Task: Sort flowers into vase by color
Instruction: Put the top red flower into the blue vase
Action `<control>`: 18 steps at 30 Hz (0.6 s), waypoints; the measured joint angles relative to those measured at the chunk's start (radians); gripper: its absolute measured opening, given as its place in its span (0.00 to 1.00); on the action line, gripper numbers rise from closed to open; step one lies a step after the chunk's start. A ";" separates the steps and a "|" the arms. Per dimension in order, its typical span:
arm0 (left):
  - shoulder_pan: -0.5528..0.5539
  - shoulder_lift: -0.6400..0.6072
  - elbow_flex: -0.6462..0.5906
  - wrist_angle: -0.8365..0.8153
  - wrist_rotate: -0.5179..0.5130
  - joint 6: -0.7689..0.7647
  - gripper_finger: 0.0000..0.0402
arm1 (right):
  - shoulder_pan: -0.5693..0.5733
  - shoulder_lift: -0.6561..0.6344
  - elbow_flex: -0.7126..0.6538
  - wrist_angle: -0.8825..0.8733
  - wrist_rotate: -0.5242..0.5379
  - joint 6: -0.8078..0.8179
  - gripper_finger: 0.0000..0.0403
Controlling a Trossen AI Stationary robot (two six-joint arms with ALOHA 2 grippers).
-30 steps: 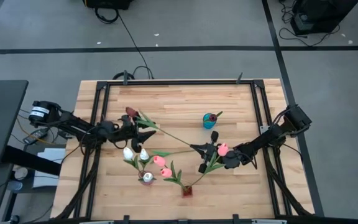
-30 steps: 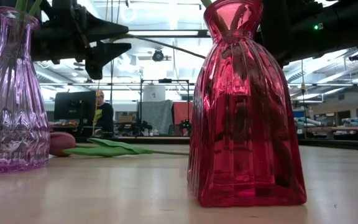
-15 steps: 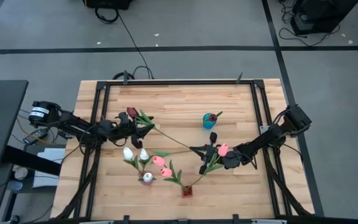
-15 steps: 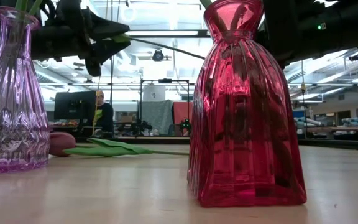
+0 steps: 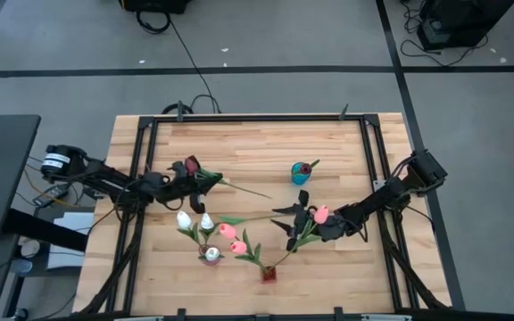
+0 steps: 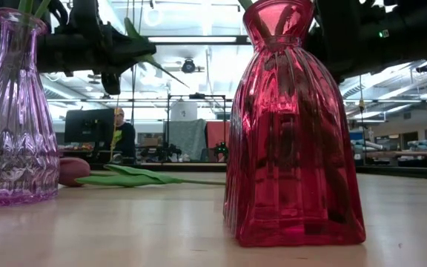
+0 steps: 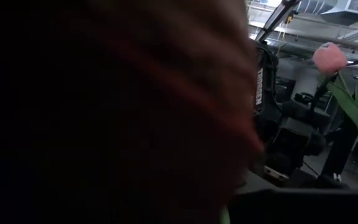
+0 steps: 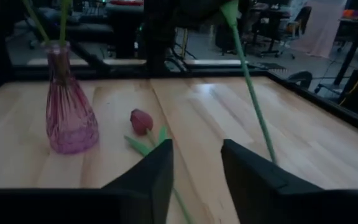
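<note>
A maroon tulip [image 5: 188, 165] is held above the table's left half by my left gripper [image 5: 202, 178], which is shut on it. Its thin green stem [image 8: 250, 81] slants down toward my right gripper [image 8: 194, 165], which is open with nothing between its fingers. A dark red blur [image 7: 135, 93] fills most of the left wrist view. A purple vase [image 5: 211, 256] holds white tulips [image 5: 184, 218]. A red vase [image 5: 269, 272] holds pink tulips [image 5: 227, 230]. A blue vase [image 5: 302, 172] holds a maroon one. Another maroon tulip [image 8: 140, 121] lies flat on the table. My left gripper pinches the maroon tulip's stem just below the head, among the leaves [image 6: 136, 46], between its two fingers. The fingers come level from the table's left. The tulip is lifted clear, and its stem [image 5: 248, 189] runs out free toward the table's right.
The purple and red vases stand in the near middle of the wooden table [image 5: 257, 143], the blue one farther back. A long-stemmed pink tulip [image 5: 320, 214] leans from the red vase right beside my right gripper. Black frame rails [image 5: 145, 205] run along the table's left and right sides. A person [image 6: 121, 133] sits far behind.
My left gripper has shut on the maroon tulip's stem below the head. My right gripper has opened and let go of the stem's lower end. The stem now hangs free from the left gripper, with its end drawn away from my right gripper.
</note>
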State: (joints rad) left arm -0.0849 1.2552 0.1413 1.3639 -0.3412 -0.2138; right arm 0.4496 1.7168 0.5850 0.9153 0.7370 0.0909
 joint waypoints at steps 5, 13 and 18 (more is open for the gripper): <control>0.002 -0.026 0.025 -0.065 0.004 -0.010 0.05 | 0.001 0.000 0.000 -0.107 -0.061 0.051 0.43; 0.094 -0.047 0.369 -0.794 0.092 -0.005 0.04 | -0.008 0.000 0.000 -0.317 -0.086 0.197 0.43; 0.163 -0.037 0.525 -0.947 0.204 0.079 0.04 | -0.011 -0.039 0.000 -0.434 -0.075 0.263 0.43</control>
State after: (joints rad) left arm 0.0783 1.2182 0.6659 0.4171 -0.1374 -0.1347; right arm 0.4387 1.6776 0.5850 0.4808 0.6620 0.3538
